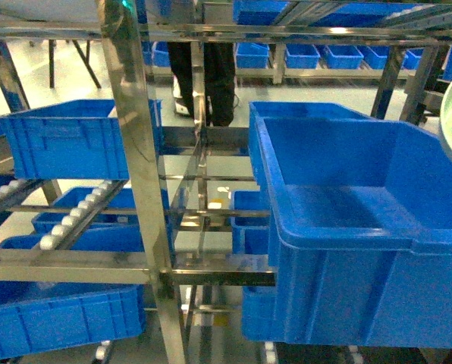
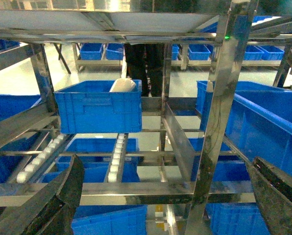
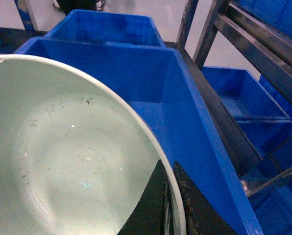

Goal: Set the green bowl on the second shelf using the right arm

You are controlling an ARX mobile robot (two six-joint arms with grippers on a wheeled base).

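While our right gripper [image 3: 169, 205] was clamped on the rim of the green bowl [image 3: 62, 156], one dark finger lay inside the rim and the other outside it. From the right wrist camera the bowl filled the lower left of the picture, its pale inside facing up, with a few dark specks on it. It hung over the near edge of a large blue bin [image 3: 156, 83], and a second blue bin [image 3: 111, 27] sat just behind that one. From the head camera we saw only a pale sliver of the bowl at the far right edge, above the big bin's right side.

The second shelf [image 1: 74, 267] showed as a shiny steel front rail running across the lower left of the head view, with white roller tracks [image 1: 70, 216] slanting back from it. A blue crate [image 1: 78, 136] rested farther back on the left side of the rack.

Our left gripper [image 2: 165, 196] stood released, its two dark fingers [image 2: 62, 196] wide apart at the bottom corners of the left wrist view, grasping nothing. It faced the rack. A person's dark legs [image 1: 211, 76] stood behind the rack.
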